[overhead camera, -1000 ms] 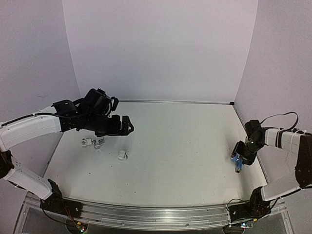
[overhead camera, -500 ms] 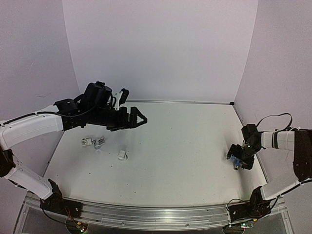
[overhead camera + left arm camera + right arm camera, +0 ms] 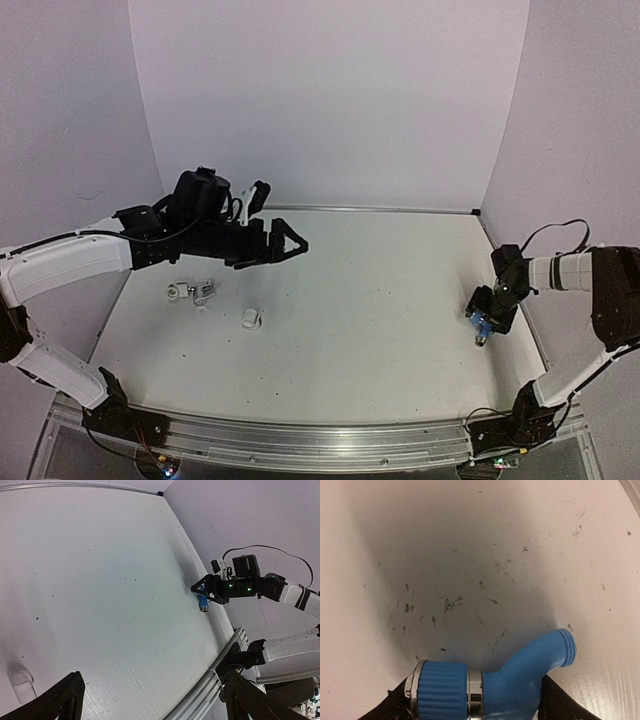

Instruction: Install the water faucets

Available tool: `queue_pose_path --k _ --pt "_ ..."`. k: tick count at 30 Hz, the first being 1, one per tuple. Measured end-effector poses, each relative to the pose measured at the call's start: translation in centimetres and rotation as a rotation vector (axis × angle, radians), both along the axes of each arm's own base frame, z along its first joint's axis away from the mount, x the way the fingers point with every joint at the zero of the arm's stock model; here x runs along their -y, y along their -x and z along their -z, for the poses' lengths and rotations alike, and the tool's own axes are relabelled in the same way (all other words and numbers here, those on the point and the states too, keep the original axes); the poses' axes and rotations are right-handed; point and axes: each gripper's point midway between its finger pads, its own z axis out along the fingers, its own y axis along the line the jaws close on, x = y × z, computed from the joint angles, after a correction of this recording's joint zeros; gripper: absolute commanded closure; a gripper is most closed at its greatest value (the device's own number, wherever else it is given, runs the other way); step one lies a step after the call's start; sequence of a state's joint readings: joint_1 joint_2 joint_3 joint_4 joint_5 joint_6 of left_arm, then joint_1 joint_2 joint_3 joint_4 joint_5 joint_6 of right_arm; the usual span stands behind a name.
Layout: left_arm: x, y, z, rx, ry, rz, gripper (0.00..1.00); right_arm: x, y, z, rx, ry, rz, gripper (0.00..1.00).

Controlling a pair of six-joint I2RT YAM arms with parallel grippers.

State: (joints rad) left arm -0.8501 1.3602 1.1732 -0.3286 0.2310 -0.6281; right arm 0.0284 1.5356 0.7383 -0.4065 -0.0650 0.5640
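The light blue faucet (image 3: 510, 685) lies on the table at the right edge, its bent spout pointing up-right in the right wrist view. My right gripper (image 3: 472, 705) is down on it, with a black finger against each side, closed on its body. The top view shows this pair, faucet (image 3: 481, 325) and right gripper (image 3: 488, 315). The silver faucet (image 3: 203, 292) lies at the left with nothing holding it. My left gripper (image 3: 290, 245) hovers wide open above the table, right of the silver faucet, with nothing between its fingers (image 3: 55, 702).
Two small white cylindrical fittings lie at the left, one (image 3: 178, 292) touching the silver faucet and one (image 3: 251, 319) nearer the front. The table's right edge (image 3: 530, 320) and the side wall are close to the right gripper. An aluminium rail (image 3: 300, 440) runs along the front.
The left arm swung up and to the right, away from the silver faucet, staying open. The right gripper stayed on the blue faucet and shifted slightly left with it.
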Motion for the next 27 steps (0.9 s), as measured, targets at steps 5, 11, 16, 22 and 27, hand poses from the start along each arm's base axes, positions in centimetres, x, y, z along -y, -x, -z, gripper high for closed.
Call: queue_pose_path --k 5,11,16,22,27 --pt "1.4 0.1 0.0 0.001 0.047 0.055 0.00 -5.2 -0.7 -1.8 0.060 -0.201 -0.020 0.50" --pt "5.8 -1.6 4.4 -0.052 0.061 0.134 0.05 -18.3 -2.7 -10.4 0.296 -0.505 -0.128 0.49" --pt "9.7 -1.8 10.2 -0.131 -0.006 0.199 0.04 -27.5 -3.6 -17.8 0.444 -0.723 -0.174 0.49" --pt "12.2 0.2 9.0 -0.104 0.023 0.273 0.12 -32.9 -4.6 -20.8 0.496 -0.832 -0.159 0.50" --pt "12.4 -0.1 8.6 -0.088 0.034 0.265 0.26 -34.1 -4.7 -20.0 0.482 -0.828 -0.147 0.50"
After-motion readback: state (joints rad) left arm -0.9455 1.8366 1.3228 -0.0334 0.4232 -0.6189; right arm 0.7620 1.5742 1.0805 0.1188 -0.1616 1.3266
